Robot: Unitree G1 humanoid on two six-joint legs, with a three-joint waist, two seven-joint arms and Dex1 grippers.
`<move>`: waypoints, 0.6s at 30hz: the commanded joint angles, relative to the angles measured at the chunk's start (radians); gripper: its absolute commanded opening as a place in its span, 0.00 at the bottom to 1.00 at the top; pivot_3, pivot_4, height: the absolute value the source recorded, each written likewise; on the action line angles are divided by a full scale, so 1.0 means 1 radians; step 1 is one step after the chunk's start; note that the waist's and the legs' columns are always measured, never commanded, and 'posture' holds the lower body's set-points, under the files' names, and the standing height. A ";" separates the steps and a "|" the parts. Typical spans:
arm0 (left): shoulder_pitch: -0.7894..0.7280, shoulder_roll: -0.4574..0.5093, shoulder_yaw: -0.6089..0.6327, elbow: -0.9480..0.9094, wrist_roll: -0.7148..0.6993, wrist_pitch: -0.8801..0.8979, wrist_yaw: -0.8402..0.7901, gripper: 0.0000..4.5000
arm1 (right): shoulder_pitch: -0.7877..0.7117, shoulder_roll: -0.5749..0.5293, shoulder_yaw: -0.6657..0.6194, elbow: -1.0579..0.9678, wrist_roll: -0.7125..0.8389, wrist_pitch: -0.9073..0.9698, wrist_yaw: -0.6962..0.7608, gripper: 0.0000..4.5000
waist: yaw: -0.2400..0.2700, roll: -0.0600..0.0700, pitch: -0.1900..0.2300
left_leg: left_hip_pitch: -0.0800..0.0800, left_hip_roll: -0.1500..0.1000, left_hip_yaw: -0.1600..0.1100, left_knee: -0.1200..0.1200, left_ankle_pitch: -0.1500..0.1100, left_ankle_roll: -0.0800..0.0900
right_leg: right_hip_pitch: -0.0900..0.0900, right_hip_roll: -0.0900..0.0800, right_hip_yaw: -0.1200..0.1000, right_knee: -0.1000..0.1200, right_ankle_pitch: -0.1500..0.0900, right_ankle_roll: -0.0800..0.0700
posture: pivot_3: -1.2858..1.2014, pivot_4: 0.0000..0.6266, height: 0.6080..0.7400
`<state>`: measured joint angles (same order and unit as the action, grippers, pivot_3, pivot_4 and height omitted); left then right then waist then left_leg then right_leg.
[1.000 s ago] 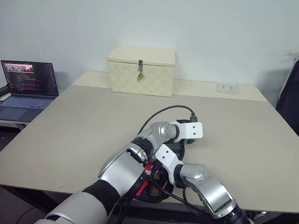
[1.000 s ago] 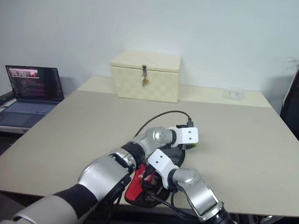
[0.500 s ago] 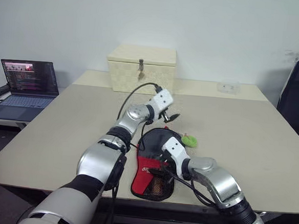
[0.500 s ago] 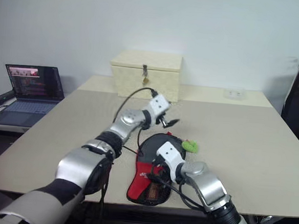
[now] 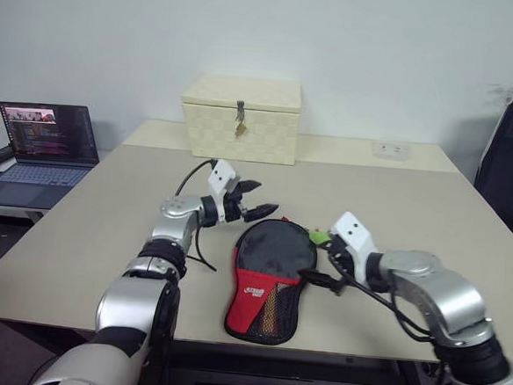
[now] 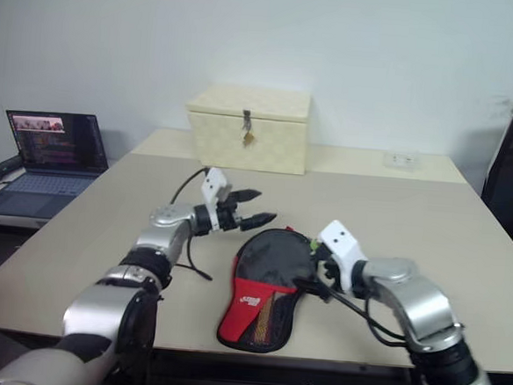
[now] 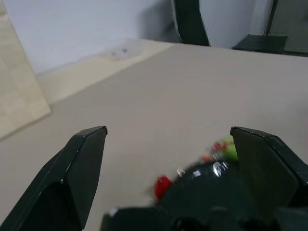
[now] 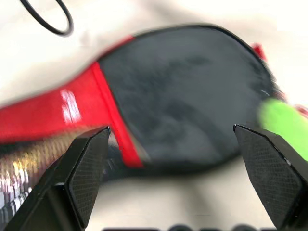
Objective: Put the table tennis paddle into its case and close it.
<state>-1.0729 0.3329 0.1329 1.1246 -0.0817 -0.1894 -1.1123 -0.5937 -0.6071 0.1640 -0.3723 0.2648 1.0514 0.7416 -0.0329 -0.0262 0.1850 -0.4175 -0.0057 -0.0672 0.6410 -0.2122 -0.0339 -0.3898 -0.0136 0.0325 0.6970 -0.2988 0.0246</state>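
**A:** Checking the case point(image 5: 266, 280) first: where does it sit?

**B:** Flat on the table point(image 5: 104, 226), near edge, roughly centre. Round black end points far, red mesh section points near and reaches almost to the table edge. Small green tag point(image 5: 322, 238) just beside its far-right rim.

**A:** Paddle?

**B:** Can't tell. Not visible as a separate item; the case hides whatever is inside.

**A:** Left gripper point(image 5: 254, 201)?

**B:** Hovering above the table, just left of and beyond the case's round end, pointing right. Fingers spread wide, nothing between them. Apart from the case.

**A:** Right gripper point(image 5: 319, 277)?

**B:** On the right side of the case, pointing left at its rim. Its wrist view shows both fingers point(image 8: 84, 168) far apart with the black face and red band between them, nothing gripped. Whether a tip touches the case rim, can't tell.

**A:** Background?

**B:** Cream woven box point(image 5: 240, 119) with a latch at the far side, laptop point(image 5: 39, 153) on a lower desk far left, black chair point(image 5: 510, 166) at the right edge.
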 commanded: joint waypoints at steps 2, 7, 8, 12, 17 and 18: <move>0.050 0.003 -0.051 -0.096 -0.001 0.019 -0.056 0.99 | -0.045 -0.064 -0.019 0.034 -0.021 -0.111 0.023 1.00 | -0.001 0.000 0.000 | 0.000 0.000 0.000 0.000 0.000 0.000 | 0.000 0.000 0.000 0.000 0.000 0.000 | 0.52 0.24 1.00; 0.105 0.008 -0.134 -0.101 0.030 -0.002 -0.167 0.99 | -0.078 -0.098 0.083 0.192 -0.157 -0.312 0.010 1.00 | -0.001 0.000 0.000 | 0.001 0.000 0.002 0.000 0.000 0.000 | 0.000 0.000 0.001 0.001 0.000 0.000 | 0.52 0.24 1.00; 0.108 0.010 -0.143 -0.097 0.034 -0.006 -0.180 0.99 | -0.084 -0.092 0.093 0.215 -0.171 -0.336 0.012 1.00 | -0.001 0.000 0.000 | 0.001 0.000 0.003 0.000 0.000 0.000 | 0.000 0.000 0.001 0.001 0.000 0.000 | 0.52 0.24 1.00; 0.104 0.017 -0.177 -0.062 0.045 0.012 -0.242 0.99 | -0.125 -0.043 0.146 0.348 -0.238 -0.443 0.003 1.00 | -0.003 0.000 0.000 | 0.001 0.000 0.005 0.000 0.000 0.000 | 0.000 0.001 0.002 0.001 0.000 0.000 | 0.52 0.24 1.00; 0.075 0.008 -0.202 0.002 0.077 -0.007 -0.217 0.99 | -0.180 0.029 0.177 0.519 -0.303 -0.547 -0.015 1.00 | -0.001 0.000 0.000 | 0.001 0.000 0.005 0.001 0.000 0.000 | 0.000 0.001 0.002 0.001 0.000 0.000 | 0.52 0.24 1.00; 0.071 0.005 -0.206 0.013 0.081 -0.008 -0.213 0.99 | -0.189 0.044 0.178 0.548 -0.315 -0.563 -0.021 1.00 | -0.001 0.000 0.000 | 0.001 0.000 0.005 0.001 0.000 0.000 | 0.000 0.001 0.001 0.001 0.000 0.000 | 0.52 0.24 1.00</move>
<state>-0.9681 0.3372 -0.0710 1.1307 -0.0109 -0.1846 -1.3348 -0.7513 -0.5721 0.3470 0.1575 -0.0287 0.5322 0.7331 -0.0338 -0.0263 0.1851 -0.4169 -0.0054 -0.0620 0.6419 -0.2122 -0.0337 -0.3897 -0.0129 0.0339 0.6979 -0.2987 0.0245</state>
